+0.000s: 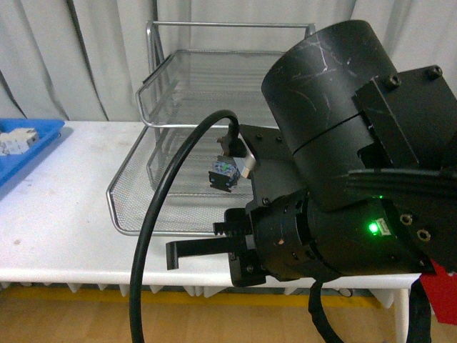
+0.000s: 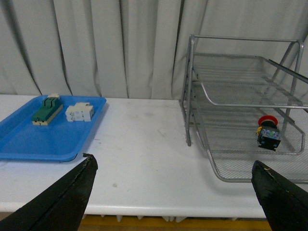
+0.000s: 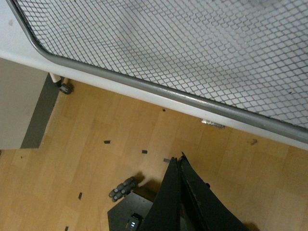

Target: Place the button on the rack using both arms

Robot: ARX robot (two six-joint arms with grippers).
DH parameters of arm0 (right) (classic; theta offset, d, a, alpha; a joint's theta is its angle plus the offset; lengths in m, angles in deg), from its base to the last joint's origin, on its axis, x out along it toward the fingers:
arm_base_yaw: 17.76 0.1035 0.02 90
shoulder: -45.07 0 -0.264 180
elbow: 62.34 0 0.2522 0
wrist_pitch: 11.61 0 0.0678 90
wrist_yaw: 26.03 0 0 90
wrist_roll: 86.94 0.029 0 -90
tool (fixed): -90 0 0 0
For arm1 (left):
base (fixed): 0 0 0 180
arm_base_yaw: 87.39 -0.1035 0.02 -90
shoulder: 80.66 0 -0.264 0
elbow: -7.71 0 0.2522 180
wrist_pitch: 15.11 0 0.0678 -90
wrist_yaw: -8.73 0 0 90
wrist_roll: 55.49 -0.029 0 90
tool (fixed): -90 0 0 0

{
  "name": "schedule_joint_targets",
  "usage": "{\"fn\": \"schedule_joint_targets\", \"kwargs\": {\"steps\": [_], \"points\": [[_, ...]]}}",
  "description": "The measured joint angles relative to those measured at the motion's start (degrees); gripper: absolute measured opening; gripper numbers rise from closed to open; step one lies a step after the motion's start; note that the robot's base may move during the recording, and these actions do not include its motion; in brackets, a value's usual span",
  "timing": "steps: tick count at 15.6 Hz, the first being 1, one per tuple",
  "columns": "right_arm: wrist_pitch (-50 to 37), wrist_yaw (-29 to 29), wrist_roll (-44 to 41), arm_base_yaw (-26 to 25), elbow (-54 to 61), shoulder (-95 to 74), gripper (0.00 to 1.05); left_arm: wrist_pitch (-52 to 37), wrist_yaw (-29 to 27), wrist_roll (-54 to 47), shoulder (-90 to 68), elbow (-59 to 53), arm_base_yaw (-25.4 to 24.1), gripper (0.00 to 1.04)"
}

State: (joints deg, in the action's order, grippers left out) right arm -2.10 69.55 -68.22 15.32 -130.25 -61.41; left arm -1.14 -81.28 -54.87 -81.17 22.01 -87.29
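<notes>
The button lies on its side in the lowest mesh tray of the silver rack. In the left wrist view the button shows its red cap and black-and-blue body, resting on the rack at the right. My left gripper is open above the table's front edge with nothing between its fingers, well short of the rack. My right gripper is shut and empty just in front of the lowest tray's rim. In the right wrist view the right gripper hangs over the wooden floor below that rim.
A blue plastic tray at the table's left holds a green-and-cream block and a white component. The blue tray also shows at the front view's left edge. My right arm's body and cable block much of that view.
</notes>
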Motion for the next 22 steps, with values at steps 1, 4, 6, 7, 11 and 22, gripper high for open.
{"fn": "schedule_joint_targets", "kwargs": {"steps": [1,4,6,7,11,22], "points": [[-0.02,-0.22,0.28,0.13,0.20,-0.57,0.02,0.00,0.00,0.00,0.00,0.00,0.00,0.98],[0.52,-3.13,1.27,0.98,-4.42,-7.61,0.02,0.00,0.00,0.00,0.00,0.00,0.00,0.98],[1.36,-3.52,1.25,0.63,-6.32,-8.37,0.02,0.00,0.00,0.00,0.00,0.00,0.00,0.98],[1.86,-3.76,1.20,0.22,-7.37,-9.07,0.02,0.00,0.00,0.00,0.00,0.00,0.00,0.98],[4.28,-4.15,0.87,-2.23,-11.06,-10.69,0.02,0.00,0.02,0.00,0.00,0.00,0.00,0.98],[8.61,-4.26,-2.34,-7.67,-23.41,-17.18,0.02,0.00,0.00,0.00,0.00,0.00,0.00,0.98]]}}
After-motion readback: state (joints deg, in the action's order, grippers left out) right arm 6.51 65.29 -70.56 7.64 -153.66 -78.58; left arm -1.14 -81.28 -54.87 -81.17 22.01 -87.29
